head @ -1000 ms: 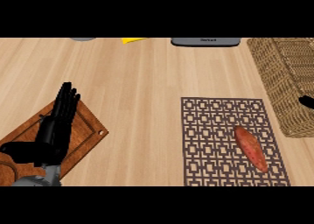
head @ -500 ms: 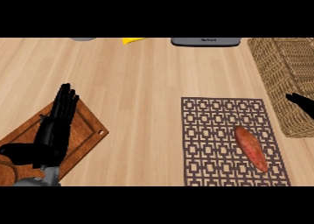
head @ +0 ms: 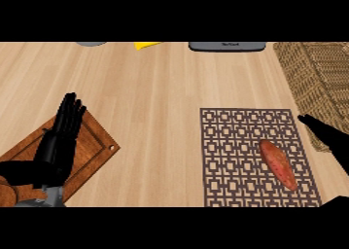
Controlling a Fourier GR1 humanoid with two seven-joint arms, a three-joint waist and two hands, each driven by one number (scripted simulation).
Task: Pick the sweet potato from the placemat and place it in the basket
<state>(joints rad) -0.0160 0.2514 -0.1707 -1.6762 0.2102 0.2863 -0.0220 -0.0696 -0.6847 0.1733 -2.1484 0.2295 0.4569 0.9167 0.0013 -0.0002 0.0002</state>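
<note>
The sweet potato (head: 279, 164) lies on the placemat (head: 234, 146), in the placemat's right half and toward its near edge, long axis running from upper left to lower right. The placemat, dark brown with a pale lattice pattern, lies flat on the wooden counter (head: 155, 87).

The right hand (head: 333, 141) shows just beyond the placemat's right edge, fingers straight and pointing toward the placemat's far right corner; it is released, holding nothing, and does not touch the sweet potato. Beyond the placemat's far right corner sits the woven basket (head: 324, 78), cut off by the view's right side.

Well to the left of the placemat, the left hand (head: 59, 141) rests open, fingers straight, over a brown wooden board (head: 98, 146). Far beyond the placemat, a grey device (head: 227, 46) and a yellow object (head: 147, 45) sit at the counter's far edge.
</note>
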